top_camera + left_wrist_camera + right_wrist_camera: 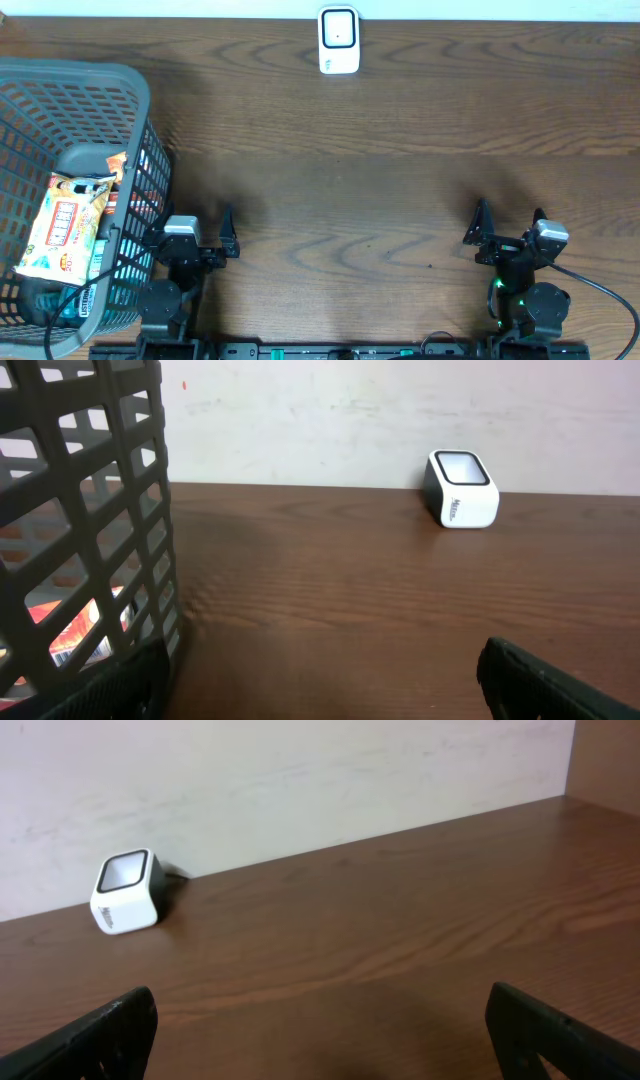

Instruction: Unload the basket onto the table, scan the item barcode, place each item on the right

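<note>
The grey basket point(75, 72) holds a snack packet point(65, 225); left pincer point(320, 660) and right pincer point(320, 1002) gape empty.

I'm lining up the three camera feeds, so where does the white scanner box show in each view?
Overhead: the white scanner sits at top centre, on the far side of the tabletop.
Left wrist: the scanner is right of centre, in the upper half.
Right wrist: the scanner is at the left, about mid-height.
Shared landmark: the line where the pale wall meets the brown table, just behind the scanner.
</note>
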